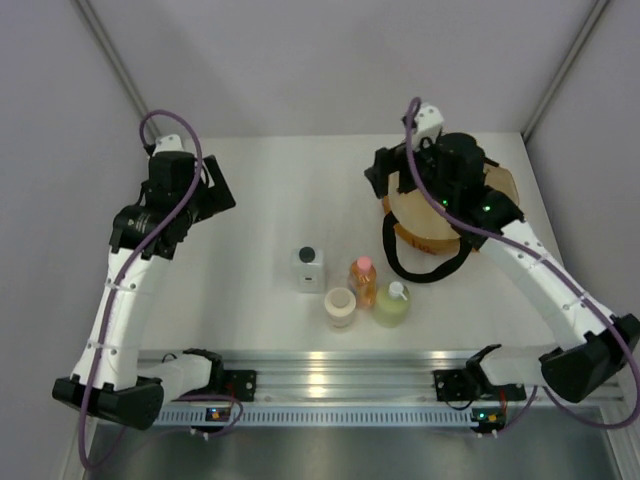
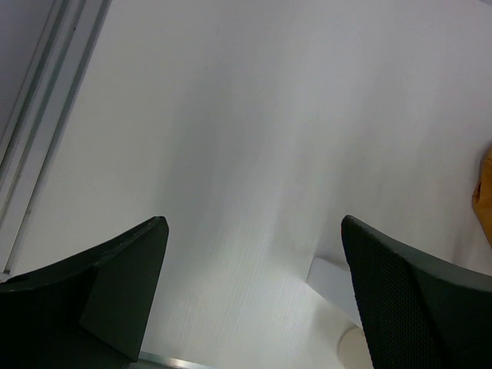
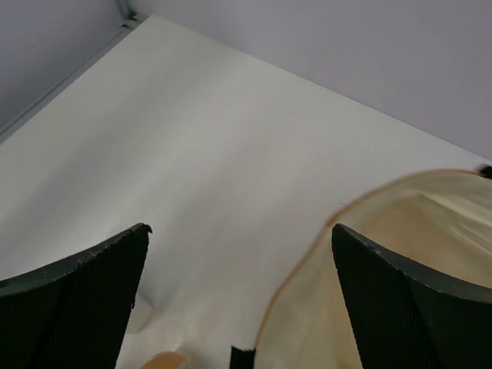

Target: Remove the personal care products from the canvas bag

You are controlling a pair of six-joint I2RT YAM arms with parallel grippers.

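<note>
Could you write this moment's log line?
left gripper: jaws open; right gripper: jaws open, at canvas bag; jar, orange bottle, green bottle, white bottle: out

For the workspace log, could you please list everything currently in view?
canvas bag: one, tan with black handles, far right of table
squarish bottle: one, whitish with black cap, table centre
orange bottle: one, pink cap, right of squarish bottle
round jar: one, cream, in front of orange bottle
yellow-green bottle: one, white cap, right of jar
table: one, white
left gripper: one, black, open over bare table
right gripper: one, black, open over bag's edge
</note>
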